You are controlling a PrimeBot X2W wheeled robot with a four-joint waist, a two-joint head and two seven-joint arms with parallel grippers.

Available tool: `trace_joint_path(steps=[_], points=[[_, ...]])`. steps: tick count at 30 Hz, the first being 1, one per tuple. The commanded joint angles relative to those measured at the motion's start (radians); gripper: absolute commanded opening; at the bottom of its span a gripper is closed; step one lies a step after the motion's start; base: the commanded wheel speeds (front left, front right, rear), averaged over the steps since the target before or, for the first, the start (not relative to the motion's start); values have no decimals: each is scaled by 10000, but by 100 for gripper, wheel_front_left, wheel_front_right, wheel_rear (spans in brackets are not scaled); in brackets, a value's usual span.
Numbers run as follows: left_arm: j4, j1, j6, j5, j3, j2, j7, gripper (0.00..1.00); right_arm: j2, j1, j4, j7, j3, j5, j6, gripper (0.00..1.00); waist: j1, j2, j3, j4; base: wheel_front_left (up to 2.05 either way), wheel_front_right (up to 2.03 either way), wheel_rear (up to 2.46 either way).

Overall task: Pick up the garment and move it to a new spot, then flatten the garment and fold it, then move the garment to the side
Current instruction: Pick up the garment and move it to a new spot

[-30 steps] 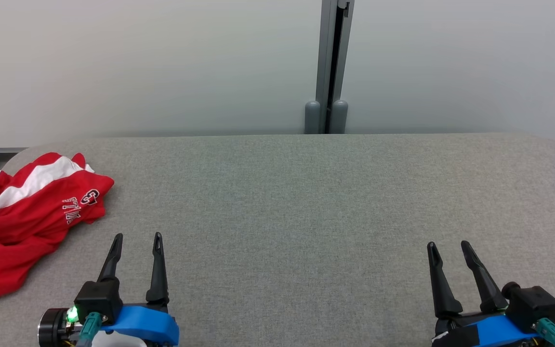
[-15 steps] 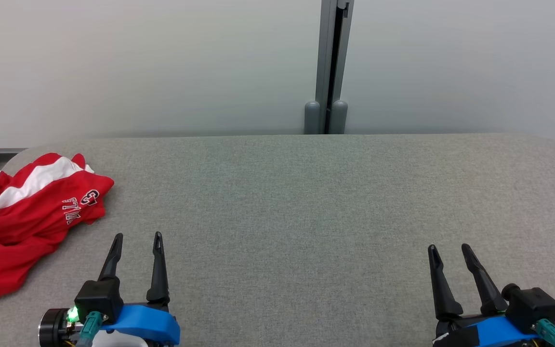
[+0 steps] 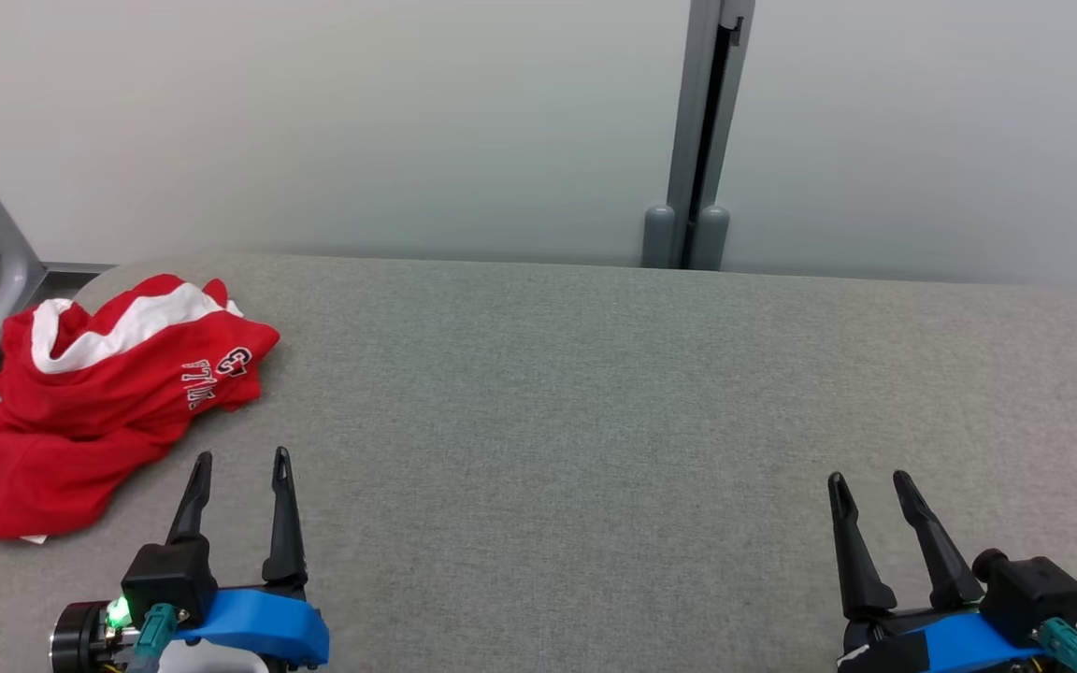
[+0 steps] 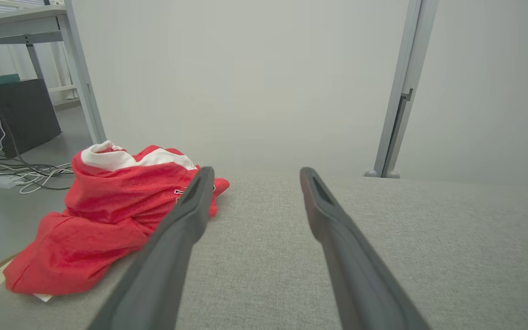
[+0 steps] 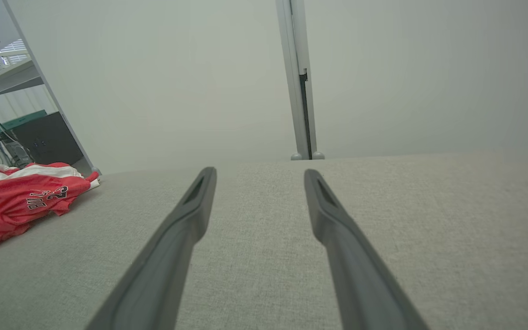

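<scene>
Got both sets of fingers spread wide and empty up close, left gripper point(image 3: 243, 453) low on the left, right gripper point(image 3: 868, 475) low on the right, over the grey table point(image 3: 548, 374). Swung the head view a bit leftward since a moment ago, grippers moving along with it, so now seeing the whole red garment point(image 3: 108, 402) crumpled by the table's left edge, just beyond the left gripper. Probably lining up the pickup, nothing grabbed yet.

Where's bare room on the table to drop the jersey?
Bare grey table from the left gripper across to the right gripper and back to the partition post. Crowded only at the left edge: the crumpled red jersey.
</scene>
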Motion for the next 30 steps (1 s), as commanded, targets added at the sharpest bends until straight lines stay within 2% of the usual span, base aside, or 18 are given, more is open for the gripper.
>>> trace_joint_path(steps=[1, 13, 30], points=[[-39, -26, 74, -6, -5, 75, -25, 100, -63, 96, -47, -40, -3, 69, 4, 100, 0, 0, 29, 218, 0, 0, 0], [-142, 64, 247, -47, 41, 280, -8, 100, -65, 277, -107, -40, -2, 120, 4, 100, 0, 0, 3, 1381, 0, 0, 0], [-211, 110, 403, -229, 88, 439, -41, 100, -65, 239, -159, -40, 18, 137, 4, 100, 0, 0, 161, 3714, 0, 0, 0]])
